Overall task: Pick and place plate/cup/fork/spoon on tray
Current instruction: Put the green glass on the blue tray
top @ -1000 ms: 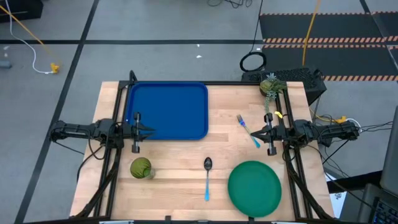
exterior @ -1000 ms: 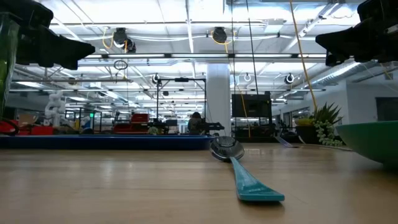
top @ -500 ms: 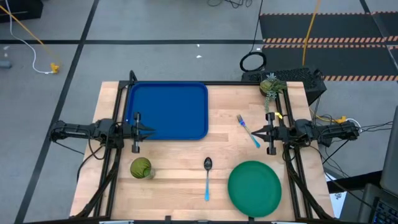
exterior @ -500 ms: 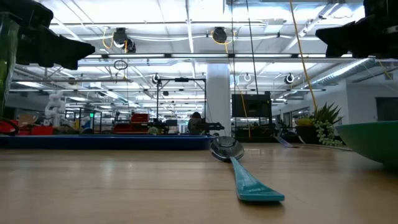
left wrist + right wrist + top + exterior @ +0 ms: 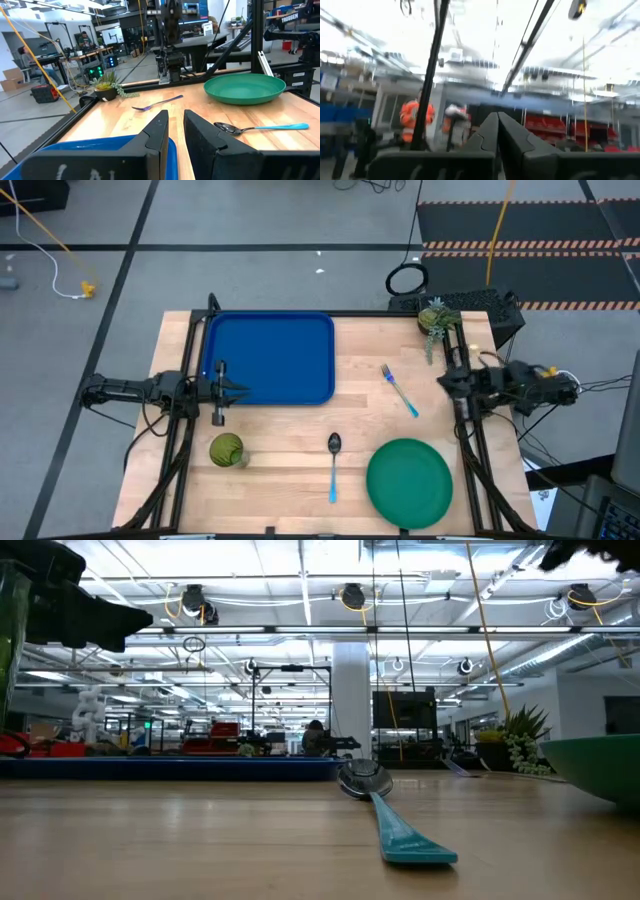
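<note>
The blue tray (image 5: 270, 355) lies at the far left of the table. The green plate (image 5: 408, 480) rests at the near right. The olive cup (image 5: 227, 448) stands near the left. The spoon (image 5: 333, 465) lies near the middle, its bowl toward the far edge. The fork (image 5: 399, 390) lies right of the middle. My left gripper (image 5: 225, 390) hovers level over the tray's near edge, its fingers (image 5: 159, 131) a narrow gap apart and empty. My right gripper (image 5: 445, 380) is raised at the right, tipped up, and shut on nothing (image 5: 496, 117).
A small potted plant (image 5: 433, 318) stands at the table's far right corner. Dark frame rails run along both sides of the table (image 5: 180, 450). Bare wood lies between the tray, the fork and the spoon.
My right gripper has risen and tipped upward, drawing back from beside the fork toward the table's right edge. In the low view it has gone up almost out of the picture. The tableware lies where it did.
</note>
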Controlling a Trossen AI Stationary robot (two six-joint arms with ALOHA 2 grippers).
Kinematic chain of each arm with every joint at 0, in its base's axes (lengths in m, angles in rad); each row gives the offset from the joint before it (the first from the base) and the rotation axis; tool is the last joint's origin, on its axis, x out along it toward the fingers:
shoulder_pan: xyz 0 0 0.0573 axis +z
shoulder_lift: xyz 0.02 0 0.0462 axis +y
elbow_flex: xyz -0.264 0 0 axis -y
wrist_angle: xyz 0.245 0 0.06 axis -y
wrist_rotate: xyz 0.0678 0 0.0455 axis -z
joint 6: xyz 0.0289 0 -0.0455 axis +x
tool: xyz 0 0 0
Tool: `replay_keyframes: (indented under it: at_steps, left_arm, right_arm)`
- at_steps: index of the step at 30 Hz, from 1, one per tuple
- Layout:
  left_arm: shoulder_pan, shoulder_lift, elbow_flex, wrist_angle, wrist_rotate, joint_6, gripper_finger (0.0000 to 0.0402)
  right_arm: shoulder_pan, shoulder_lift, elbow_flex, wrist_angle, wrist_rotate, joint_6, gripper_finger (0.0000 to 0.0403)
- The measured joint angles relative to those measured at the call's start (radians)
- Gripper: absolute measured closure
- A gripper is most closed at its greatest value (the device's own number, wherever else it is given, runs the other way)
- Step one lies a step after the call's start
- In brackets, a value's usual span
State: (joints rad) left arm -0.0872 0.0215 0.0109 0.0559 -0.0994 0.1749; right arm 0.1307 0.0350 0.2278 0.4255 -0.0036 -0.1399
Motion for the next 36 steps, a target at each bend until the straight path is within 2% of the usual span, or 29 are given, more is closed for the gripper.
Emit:
replay_keyframes:
  at_steps: [11, 16, 26, 31, 36]
  left_arm:
    - [0.0, 0.0, 0.0, 0.0, 0.0, 0.0, 0.0337]
    - [0.0, 0.0, 0.0, 0.0, 0.0, 0.0, 0.0337]
    - [0.0, 0.0, 0.0, 0.0, 0.0, 0.0, 0.0337]
    - [0.0, 0.0, 0.0, 0.0, 0.0, 0.0, 0.0337]
    - [0.0, 0.0, 0.0, 0.0, 0.0, 0.0, 0.0337]
  right_arm:
    - [0.0, 0.271, 0.412, -0.343, 0.01, 0.027, 0.0403]
    - [0.0, 0.403, 0.594, -0.475, 0.058, 0.068, 0.0403]
    - [0.0, 0.647, 0.923, -0.687, 0.06, 0.022, 0.0403]
    - [0.0, 0.76, 1.108, -0.837, 0.11, 0.022, 0.0403]
    - [0.0, 0.854, 1.25, -0.963, 0.111, 0.113, 0.0403]
